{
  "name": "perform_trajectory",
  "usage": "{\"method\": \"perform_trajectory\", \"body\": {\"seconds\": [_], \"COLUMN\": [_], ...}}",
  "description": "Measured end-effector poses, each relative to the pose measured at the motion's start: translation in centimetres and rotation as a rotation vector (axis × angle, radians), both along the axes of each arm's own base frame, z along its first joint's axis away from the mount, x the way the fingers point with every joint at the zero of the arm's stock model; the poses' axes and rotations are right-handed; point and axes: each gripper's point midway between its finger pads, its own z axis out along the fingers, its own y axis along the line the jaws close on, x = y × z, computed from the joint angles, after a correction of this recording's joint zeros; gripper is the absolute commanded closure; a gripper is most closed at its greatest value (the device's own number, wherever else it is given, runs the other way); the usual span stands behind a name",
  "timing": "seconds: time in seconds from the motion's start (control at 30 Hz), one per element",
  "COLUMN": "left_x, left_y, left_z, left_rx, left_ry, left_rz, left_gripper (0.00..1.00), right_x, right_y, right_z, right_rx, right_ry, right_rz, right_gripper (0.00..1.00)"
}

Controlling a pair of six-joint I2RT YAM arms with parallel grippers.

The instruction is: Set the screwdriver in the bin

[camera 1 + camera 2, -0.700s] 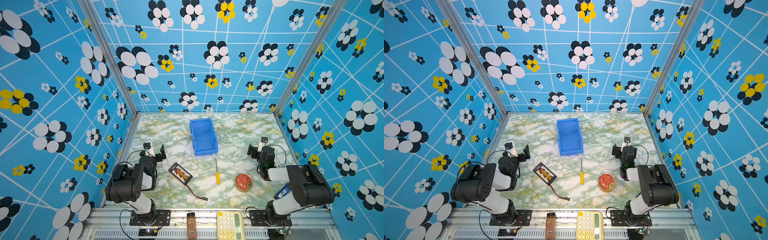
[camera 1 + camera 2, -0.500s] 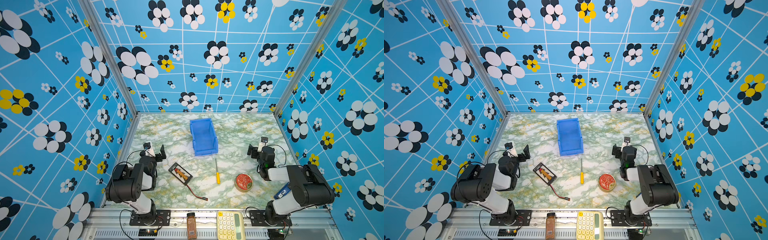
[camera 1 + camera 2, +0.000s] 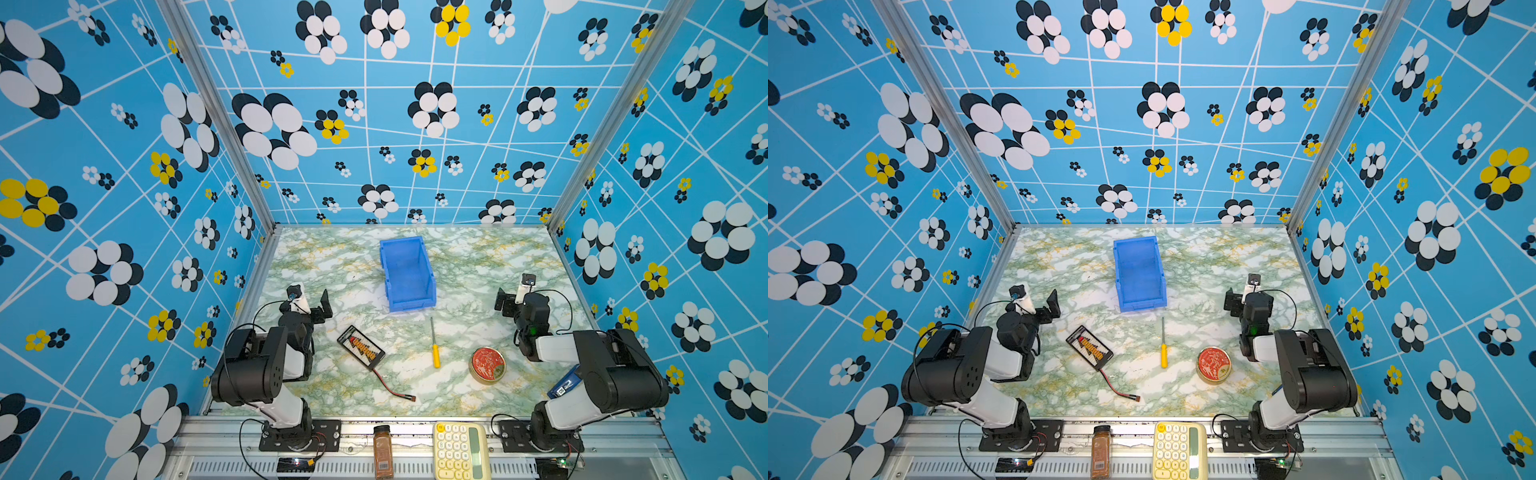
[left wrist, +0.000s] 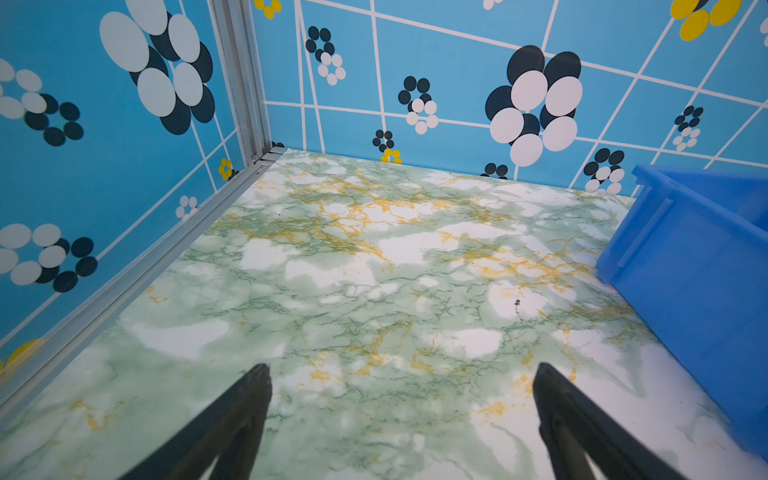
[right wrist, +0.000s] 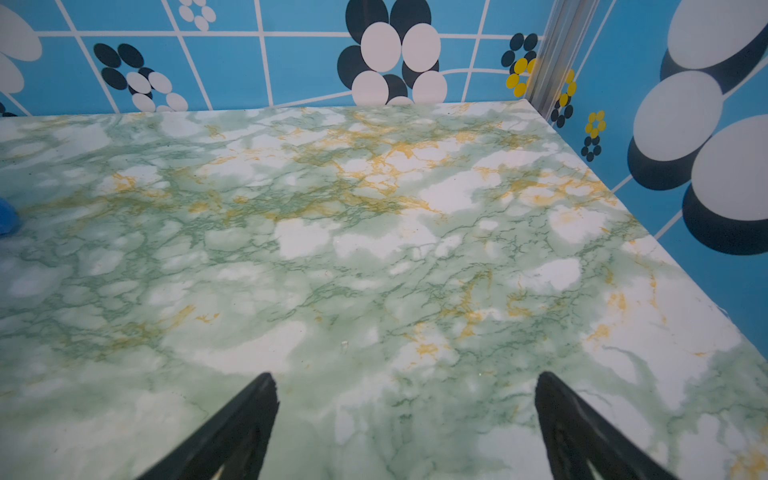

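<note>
The screwdriver [image 3: 435, 351] [image 3: 1163, 351], with a yellow handle and a thin dark shaft, lies flat on the marble table, its shaft pointing at the bin. The blue bin [image 3: 411, 305] [image 3: 1142, 305] stands just behind it, mid-table, with nothing in it. My left gripper [image 3: 311, 302] [image 3: 1038, 305] [image 4: 401, 374] rests low at the left, open, holding nothing; the bin's side wall [image 4: 685, 270] is close by. My right gripper [image 3: 515, 297] [image 3: 1244, 299] [image 5: 405, 380] rests at the right, open over bare table. Neither wrist view shows the screwdriver.
A black battery pack [image 3: 360, 348] with a red wire lies left of the screwdriver. A round red-lidded tin [image 3: 487, 365] sits to its right. A spice jar [image 3: 382, 451] and a calculator [image 3: 459, 451] rest on the front rail. Patterned walls enclose three sides.
</note>
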Motion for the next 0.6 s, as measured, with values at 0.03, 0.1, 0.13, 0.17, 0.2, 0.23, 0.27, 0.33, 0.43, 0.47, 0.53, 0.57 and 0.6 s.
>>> {"method": "perform_trajectory", "body": {"seconds": [0.03, 0.1, 0.13, 0.17, 0.2, 0.23, 0.27, 0.33, 0.43, 0.47, 0.53, 0.57, 0.6], "left_x": [0.0, 0.0, 0.0, 0.0, 0.0, 0.0, 0.0, 0.0, 0.0, 0.0, 0.01, 0.03, 0.06], "left_y": [0.0, 0.0, 0.0, 0.0, 0.0, 0.0, 0.0, 0.0, -0.01, -0.05, -0.26, -0.42, -0.51], "left_z": [0.0, 0.0, 0.0, 0.0, 0.0, 0.0, 0.0, 0.0, 0.0, -0.01, -0.1, -0.29, -0.42], "left_rx": [0.0, 0.0, 0.0, 0.0, 0.0, 0.0, 0.0, 0.0, 0.0, 0.0, -0.002, -0.003, -0.003], "left_ry": [0.0, 0.0, 0.0, 0.0, 0.0, 0.0, 0.0, 0.0, 0.0, 0.0, 0.005, 0.013, 0.02], "left_rz": [0.0, 0.0, 0.0, 0.0, 0.0, 0.0, 0.0, 0.0, -0.001, -0.003, -0.015, -0.024, -0.03], "left_gripper": [0.01, 0.01, 0.01, 0.01, 0.01, 0.01, 0.01, 0.01, 0.01, 0.01, 0.01, 0.01, 0.01], "right_x": [0.01, 0.01, 0.01, 0.02, 0.02, 0.02, 0.02, 0.06, 0.06, 0.08, 0.11, 0.11, 0.11], "right_y": [0.02, 0.0, 0.0, 0.0, 0.0, 0.0, 0.0, 0.0, 0.0, 0.0, 0.01, 0.01, 0.02], "right_z": [0.01, 0.01, 0.01, 0.03, 0.03, 0.03, 0.03, 0.07, 0.08, 0.1, 0.13, 0.13, 0.13], "right_rx": [0.0, 0.0, 0.0, 0.0, 0.0, 0.0, 0.0, 0.0, 0.0, 0.0, 0.0, 0.0, 0.0], "right_ry": [0.0, 0.0, 0.0, -0.001, -0.001, -0.001, -0.001, -0.002, -0.002, -0.003, -0.003, -0.003, -0.003], "right_rz": [0.0, 0.0, 0.0, 0.0, 0.0, 0.0, 0.0, 0.0, 0.0, 0.0, 0.0, 0.0, 0.0], "right_gripper": [0.01, 0.01, 0.01, 0.01, 0.01, 0.01, 0.01, 0.01, 0.01, 0.01, 0.01, 0.01, 0.01]}}
